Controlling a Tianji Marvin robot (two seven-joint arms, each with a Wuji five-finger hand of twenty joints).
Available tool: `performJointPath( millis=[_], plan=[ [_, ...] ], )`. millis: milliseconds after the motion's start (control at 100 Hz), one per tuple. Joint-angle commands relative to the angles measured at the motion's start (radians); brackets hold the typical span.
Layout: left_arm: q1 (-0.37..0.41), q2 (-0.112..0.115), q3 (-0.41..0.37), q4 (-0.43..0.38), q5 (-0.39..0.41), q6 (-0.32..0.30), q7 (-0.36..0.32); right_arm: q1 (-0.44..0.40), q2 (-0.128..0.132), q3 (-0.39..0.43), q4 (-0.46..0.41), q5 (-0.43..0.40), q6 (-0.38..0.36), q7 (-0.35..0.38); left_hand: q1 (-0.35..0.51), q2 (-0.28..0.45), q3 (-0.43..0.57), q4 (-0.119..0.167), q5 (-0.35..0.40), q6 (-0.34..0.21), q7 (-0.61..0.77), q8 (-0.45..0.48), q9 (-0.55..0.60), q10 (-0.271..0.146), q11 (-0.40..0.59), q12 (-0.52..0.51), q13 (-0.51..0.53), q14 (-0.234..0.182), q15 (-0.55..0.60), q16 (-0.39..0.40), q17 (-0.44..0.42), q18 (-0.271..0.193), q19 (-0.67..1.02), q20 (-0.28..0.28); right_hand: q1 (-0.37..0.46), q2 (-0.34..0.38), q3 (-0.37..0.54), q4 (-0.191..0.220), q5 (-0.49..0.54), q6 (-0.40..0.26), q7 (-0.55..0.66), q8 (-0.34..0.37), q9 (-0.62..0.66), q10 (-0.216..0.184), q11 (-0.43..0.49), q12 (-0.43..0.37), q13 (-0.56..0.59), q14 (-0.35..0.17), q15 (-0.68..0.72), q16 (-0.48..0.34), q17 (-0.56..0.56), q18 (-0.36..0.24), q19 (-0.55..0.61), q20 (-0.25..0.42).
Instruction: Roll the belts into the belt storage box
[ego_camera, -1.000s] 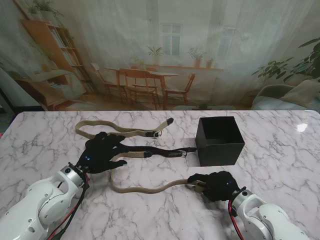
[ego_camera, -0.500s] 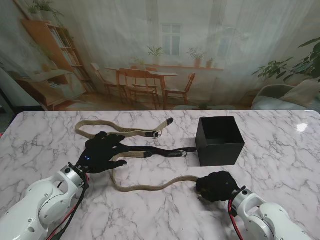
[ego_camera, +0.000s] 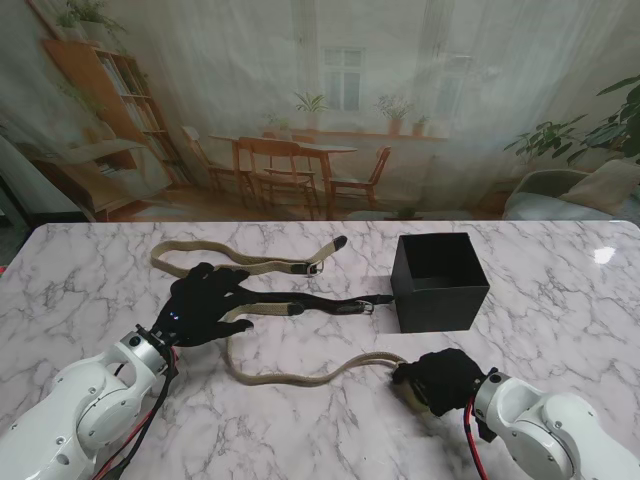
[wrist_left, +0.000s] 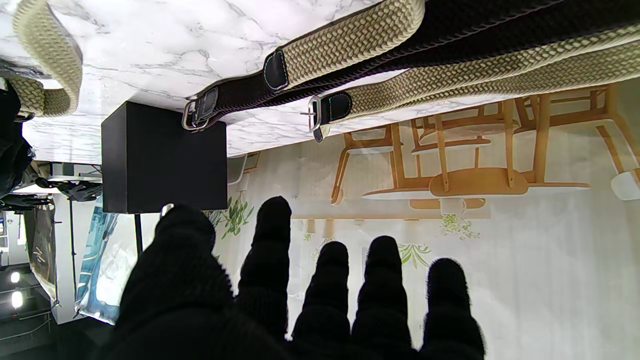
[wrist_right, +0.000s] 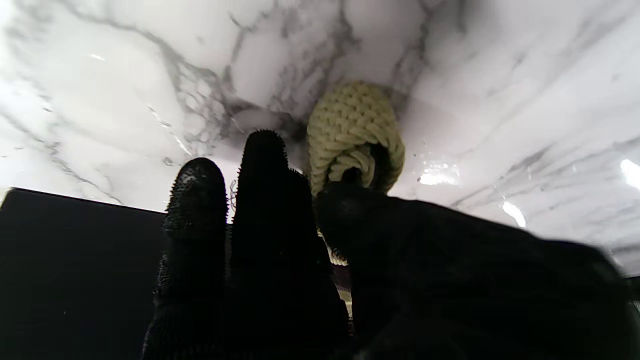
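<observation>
Fingers (wrist_right: 260, 200) of the right hand (ego_camera: 440, 380) pinch the rolled beige belt (ego_camera: 300, 378) end near the box (ego_camera: 438, 282); bare desk (ego_camera: 560, 320) alongside

Marble table (ego_camera: 560, 300), white with grey veining, spans the lower half of the frame. Directly on it: black storage box (ego_camera: 438, 282), right of centre; two tan woven belts (ego_camera: 250, 266) (ego_camera: 300, 378) and one black belt (ego_camera: 310, 303), left and centre.
</observation>
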Motion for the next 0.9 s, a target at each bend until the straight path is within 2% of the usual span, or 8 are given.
performJointPath(
  millis=[0, 180, 310, 340, 380, 510, 620, 890],
  plan=[
    [0.0, -0.001, 0.002, 0.002, 0.003, 0.003, -0.012, -0.01, 0.006, 0.003, -0.022, -0.009, 0.012, 0.035, -0.007, 0.046, -0.022, 0.013, -0.01, 0.021, -0.004, -0.006, -0.053, 0.013, -0.02, -0.009, -0.015, 0.003, -0.028, -0.003, -0.019, 0.033, -0.037, -0.019, 0.09, -0.041, 0.043, -0.015, -0.055, 0.148, 0.007, 0.033, -0.06, -0.137, -0.104, -0.041, -0.033, -0.039, -0.038, -0.032, -0.021, -0.036, 0.013, -0.138],
    [-0.002, -0.001, 0.004, 0.003, 0.004, 0.003, -0.013, -0.011, 0.011, -0.006, -0.037, -0.07, 0.03, 0.066, -0.006, 0.045, -0.022, 0.013, -0.008, 0.021, -0.003, -0.006, -0.052, 0.015, -0.02, -0.009, -0.015, 0.005, -0.027, -0.003, -0.019, 0.034, -0.039, -0.018, 0.163, -0.081, 0.103, -0.123, -0.163, 0.058, 0.016, 0.067, -0.094, -0.24, -0.197, -0.086, -0.057, -0.099, -0.049, -0.051, -0.046, -0.076, 0.071, -0.286],
    [-0.002, -0.001, 0.005, 0.004, 0.005, 0.003, -0.012, -0.004, 0.009, -0.03, -0.002, -0.157, 0.053, -0.044, -0.005, 0.045, -0.022, 0.013, -0.009, 0.021, -0.003, -0.006, -0.052, 0.014, -0.02, -0.009, -0.015, 0.003, -0.027, -0.003, -0.019, 0.034, -0.039, -0.018, 0.149, -0.072, 0.041, -0.168, -0.116, 0.0, 0.099, 0.105, 0.027, -0.291, -0.167, -0.075, 0.041, -0.141, 0.008, -0.009, 0.046, -0.109, 0.148, -0.341],
    [-0.002, -0.001, 0.005, 0.004, 0.006, 0.003, -0.011, 0.0, 0.008, -0.037, 0.009, -0.162, 0.055, -0.07, -0.006, 0.045, -0.022, 0.013, -0.009, 0.021, -0.003, -0.006, -0.052, 0.014, -0.02, -0.009, -0.014, 0.005, -0.027, -0.003, -0.019, 0.034, -0.04, -0.018, 0.12, -0.047, -0.033, -0.17, -0.085, -0.014, 0.123, 0.106, 0.062, -0.295, -0.16, -0.072, 0.066, -0.137, 0.016, 0.013, 0.082, -0.13, 0.142, -0.326],
    [-0.001, -0.001, 0.004, 0.004, 0.007, 0.004, -0.011, 0.003, 0.008, -0.045, 0.021, -0.163, 0.057, -0.094, -0.006, 0.045, -0.022, 0.013, -0.009, 0.02, -0.002, -0.005, -0.052, 0.014, -0.02, -0.009, -0.015, 0.003, -0.028, -0.003, -0.019, 0.033, -0.04, -0.018, 0.091, -0.038, -0.135, -0.199, -0.052, -0.035, 0.155, 0.091, 0.094, -0.296, -0.147, -0.065, 0.088, -0.13, 0.02, 0.033, 0.12, -0.148, 0.054, -0.098],
    [0.002, -0.001, 0.001, 0.003, 0.007, 0.007, -0.009, 0.014, 0.007, -0.066, 0.051, -0.172, 0.064, -0.162, -0.005, 0.045, -0.022, 0.013, -0.009, 0.021, -0.002, -0.005, -0.053, 0.015, -0.02, -0.009, -0.015, 0.009, -0.028, -0.004, -0.019, 0.034, -0.04, -0.017, -0.033, -0.007, -0.28, -0.14, 0.06, -0.144, 0.257, 0.12, 0.112, -0.252, -0.019, -0.003, 0.116, -0.1, 0.066, 0.058, 0.126, -0.062, 0.048, -0.028],
    [0.002, -0.001, 0.0, 0.003, 0.006, 0.008, -0.007, 0.021, 0.004, -0.084, 0.066, -0.157, 0.086, -0.178, -0.005, 0.046, -0.022, 0.013, -0.009, 0.022, -0.002, -0.006, -0.054, 0.014, -0.02, -0.009, -0.016, 0.009, -0.027, -0.003, -0.019, 0.033, -0.041, -0.017, -0.055, -0.016, -0.386, -0.249, 0.096, -0.239, 0.533, 0.061, -0.019, -0.134, 0.083, 0.056, 0.074, -0.039, 0.086, 0.082, 0.055, 0.086, 0.054, 0.036],
    [0.001, -0.001, 0.002, 0.004, 0.005, 0.008, -0.011, 0.03, 0.0, -0.104, 0.087, -0.114, 0.101, -0.195, -0.007, 0.046, -0.022, 0.013, -0.01, 0.021, -0.002, -0.006, -0.055, 0.014, -0.021, -0.009, -0.016, 0.003, -0.027, -0.003, -0.02, 0.033, -0.042, -0.017, -0.137, -0.033, -0.369, -0.25, 0.214, -0.153, 0.682, -0.007, -0.281, 0.023, 0.087, 0.052, -0.161, 0.069, -0.051, -0.01, -0.097, 0.233, -0.021, 0.021]
  ],
)
